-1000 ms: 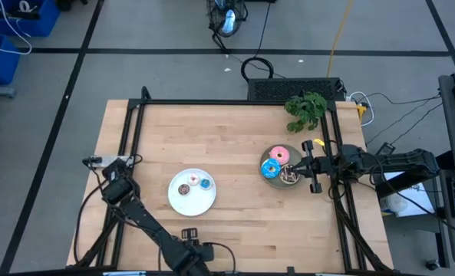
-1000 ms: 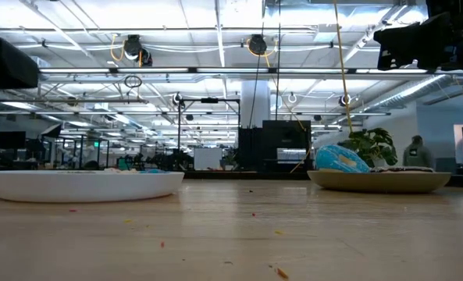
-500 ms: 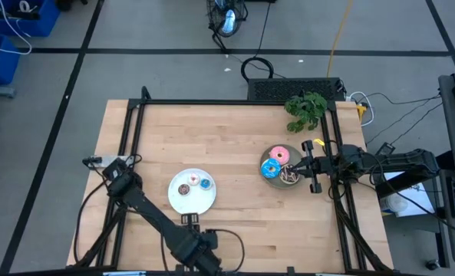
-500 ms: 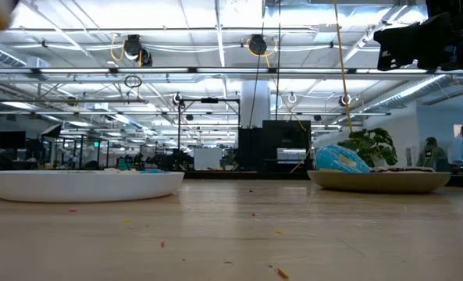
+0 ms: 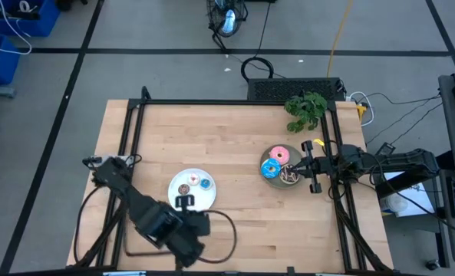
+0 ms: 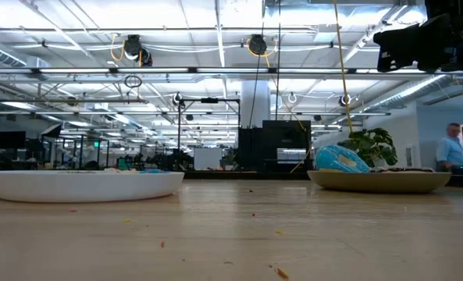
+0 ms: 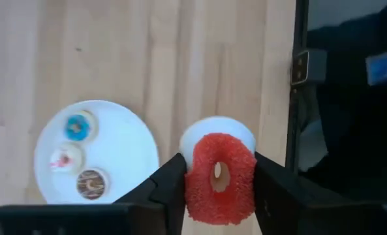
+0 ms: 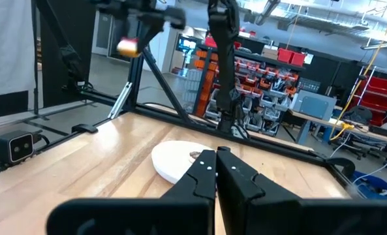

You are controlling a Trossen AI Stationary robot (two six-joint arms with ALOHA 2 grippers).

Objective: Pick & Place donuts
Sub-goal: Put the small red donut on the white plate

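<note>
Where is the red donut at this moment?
The red donut is clamped in the left tool, raised above the table's front-left part beside the white plate that holds three tiny donuts.

Seven donuts are counted in all. Three tiny ones are seen on the white plate (image 5: 182, 201): a blue donut (image 7: 78, 127), a whitish-pink donut (image 7: 66, 158) and a brown donut (image 7: 91, 184). One red donut (image 7: 220, 178) is gripped between the left gripper (image 7: 218, 185) fingers. Three larger ones are counted on the grey plate (image 5: 272, 179): pink (image 5: 279, 156), blue (image 5: 271, 169), brown (image 5: 290, 176). Two plates, two arms.
</note>
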